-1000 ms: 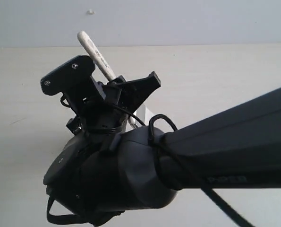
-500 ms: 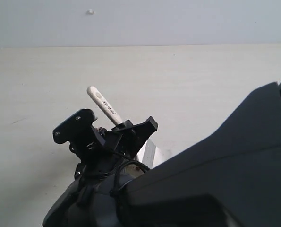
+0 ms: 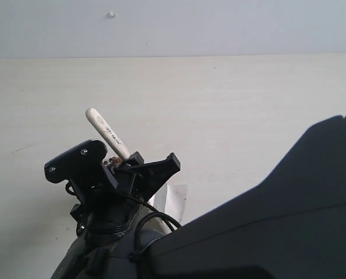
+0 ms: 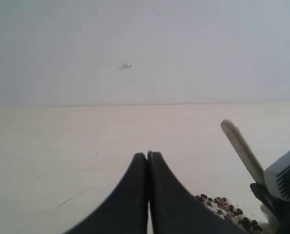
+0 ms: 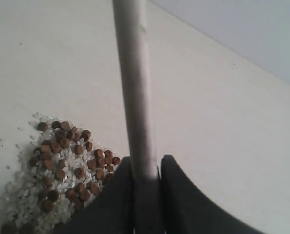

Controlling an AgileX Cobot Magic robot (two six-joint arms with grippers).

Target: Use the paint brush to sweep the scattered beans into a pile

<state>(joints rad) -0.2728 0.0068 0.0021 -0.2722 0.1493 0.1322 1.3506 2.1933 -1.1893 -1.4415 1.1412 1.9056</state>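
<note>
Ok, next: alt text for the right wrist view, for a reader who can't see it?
The right gripper is shut on the pale handle of the paint brush, which runs away from the camera over a cream table. Beside it lies a dense clump of reddish-brown beans mixed with white grains.

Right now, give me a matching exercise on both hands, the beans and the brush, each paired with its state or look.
Things:
1. left hand
2. right hand
3. beans
4. paint brush

States:
A. reddish-brown, clumped together
B. shut, holding nothing
C. clamped on a handle
D. pale, handle sticking up at a slant

Pairs: 1-B, 2-C, 3-A, 4-D
</note>
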